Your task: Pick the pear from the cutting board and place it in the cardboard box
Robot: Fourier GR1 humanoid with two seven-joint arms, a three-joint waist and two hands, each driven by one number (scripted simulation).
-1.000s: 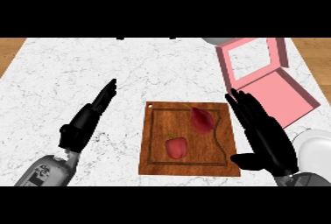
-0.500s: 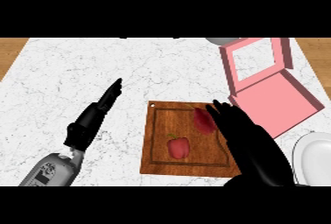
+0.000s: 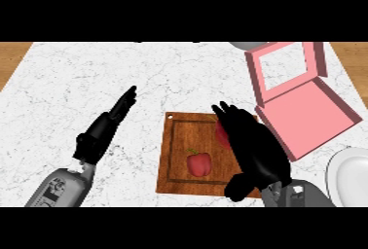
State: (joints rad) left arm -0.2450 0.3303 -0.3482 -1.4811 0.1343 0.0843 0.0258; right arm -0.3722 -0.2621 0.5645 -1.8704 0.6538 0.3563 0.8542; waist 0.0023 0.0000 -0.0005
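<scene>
The right hand [image 3: 253, 146] is over the wooden cutting board [image 3: 179, 160] at lower centre of the frame, its fingers straight and spread, holding nothing; beneath its fingertips a dark red fruit, by its place the pear [image 3: 222, 135], shows only as a sliver at the board's upper right, mostly hidden by the hand; whether the fingers touch it, I cannot tell; a second red item, a bell pepper [image 3: 199, 164] by the look of it, lies in the middle of the board, just left of the hand and untouched; the left hand [image 3: 104, 130] rests over the marble counter [image 3: 86, 73] left of the board, fingers straight and pointing to the upper right, empty; the pink cardboard box [image 3: 305, 114] sits open at upper right, lid raised, just beside the board's right edge; a white plate [image 3: 352, 175] peeks in at lower right; this is the reach-and-grasp step, nothing lifted; next, I judge, the fingers must curl round the pear, then lift and carry it right into the box.
</scene>
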